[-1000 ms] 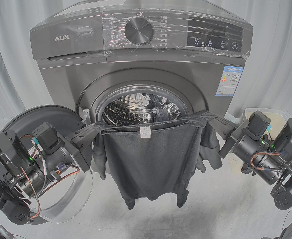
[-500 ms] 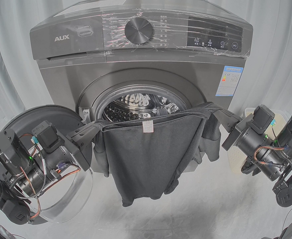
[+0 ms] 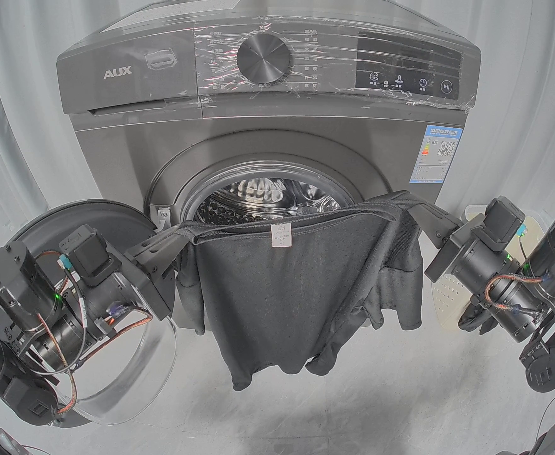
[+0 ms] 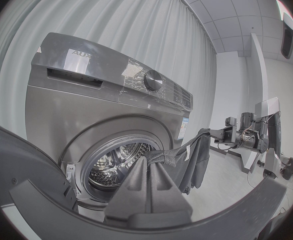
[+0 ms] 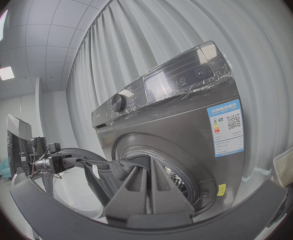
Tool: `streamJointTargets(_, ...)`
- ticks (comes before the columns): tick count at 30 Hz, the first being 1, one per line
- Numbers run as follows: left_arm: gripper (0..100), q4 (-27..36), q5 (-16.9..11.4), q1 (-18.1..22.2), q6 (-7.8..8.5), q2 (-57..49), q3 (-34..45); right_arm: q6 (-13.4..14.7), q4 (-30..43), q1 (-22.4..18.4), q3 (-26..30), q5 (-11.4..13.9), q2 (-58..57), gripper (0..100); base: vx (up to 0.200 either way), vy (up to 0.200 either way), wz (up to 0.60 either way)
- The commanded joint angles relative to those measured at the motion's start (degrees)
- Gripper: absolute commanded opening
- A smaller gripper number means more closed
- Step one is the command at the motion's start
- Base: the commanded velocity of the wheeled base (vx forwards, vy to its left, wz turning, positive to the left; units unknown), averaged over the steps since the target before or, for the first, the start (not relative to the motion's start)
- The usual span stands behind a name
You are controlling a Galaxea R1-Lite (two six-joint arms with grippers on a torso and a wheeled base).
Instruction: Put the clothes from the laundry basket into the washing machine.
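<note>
Washing machine (image 3: 126,150): matt grey metal casing, glossy crinkled plastic film (image 3: 227,74) over panel (image 3: 410,64); shirt (image 3: 290,298): matt dark cloth.

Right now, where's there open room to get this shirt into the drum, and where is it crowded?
Open: the upper drum mouth, above the stretched neckline of the grey T-shirt; also the bare floor under its hem. Crowded: the left side, where the left gripper sits by the open door, and the right side, where the right gripper sits by the laundry basket.

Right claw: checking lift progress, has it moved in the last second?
Yes. The right claw rose toward the blue-and-white label on the grey metal washing machine, raising its end of the dark grey T-shirt.
</note>
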Motion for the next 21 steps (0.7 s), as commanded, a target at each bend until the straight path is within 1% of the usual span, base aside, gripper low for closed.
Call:
streamJointTargets(1, 0, 0.0, 0.0, 0.0, -0.03, 0.0, -0.1, 0.0, 0.0, 0.1, 0.0, 0.1, 0.0, 0, 0.000, 0.000, 0.00)
streamJointTargets(4, 0, 0.0, 0.0, 0.0, -0.03, 0.1, -0.1, 0.0, 0.0, 0.1, 0.0, 0.1, 0.0, 0, 0.000, 0.000, 0.00)
streamJointTargets(6, 0, 0.0, -0.2, -0.1, 0.14, 0.1, 0.2, 0.2, 0.0, 0.9, -0.1, -0.1, 0.1, 0, 0.000, 0.000, 0.00)
streamJointTargets(8, 0, 0.1, -0.3, -0.5, -0.03, 0.0, 0.8, 0.2, 0.1, 1.8, -0.2, -0.2, 0.2, 0, 0.000, 0.000, 0.00)
streamJointTargets(10, 0, 0.1, -0.4, -1.0, 0.05, 0.4, 1.2, 0.3, 0.1, 3.1, -0.4, -0.7, 0.3, 0, 0.000, 0.000, 0.00)
streamJointTargets(11, 100, 0.1, -0.4, -1.4, -0.12, 0.7, 1.4, 0.4, 0.2, 3.6, -0.8, -1.3, 0.4, 0, 0.000, 0.000, 0.00)
streamJointTargets(12, 100, 0.1, -0.4, -2.2, -0.56, 1.0, 1.9, 0.4, 0.2, 3.8, -1.3, -1.6, 0.6, 0, 0.000, 0.000, 0.00)
streamJointTargets(13, 100, 0.1, -0.4, -3.0, -1.35, 1.2, 2.2, 0.5, 0.2, 4.1, -1.8, -1.8, 1.0, 0, 0.000, 0.000, 0.00)
streamJointTargets(15, 100, 0.1, -0.3, -6.0, -3.81, 1.2, 3.6, 0.7, 0.2, 4.6, -3.0, -1.8, 2.3, 0, 0.000, 0.000, 0.00)
streamJointTargets(16, 100, 0.1, -0.3, -7.3, -4.78, 1.0, 4.4, 0.8, 0.2, 4.7, -3.9, -1.9, 3.3, 0, 0.000, 0.000, 0.00)
streamJointTargets(17, 100, 0.1, -0.4, -8.1, -5.31, 0.8, 5.0, 0.8, 0.2, 4.8, -4.7, -1.9, 4.2, 0, 0.000, 0.000, 0.00)
streamJointTargets(18, 100, 0.1, -0.4, -8.1, -5.31, 0.8, 5.0, 0.8, 0.2, 4.8, -4.7, -1.9, 4.2, 0, 0.000, 0.000, 0.00)
streamJointTargets(19, 100, 0.1, -0.3, -8.8, -5.66, 1.1, 5.2, 0.9, 0.1, 4.8, -6.3, -2.0, 5.9, 0, 0.000, 0.000, 0.00)
streamJointTargets(21, 100, 0.1, -0.5, -8.7, -5.57, 1.5, 5.5, 1.1, 0.1, 5.1, -7.6, -2.0, 7.0, 0, 0.000, 0.000, 0.00)
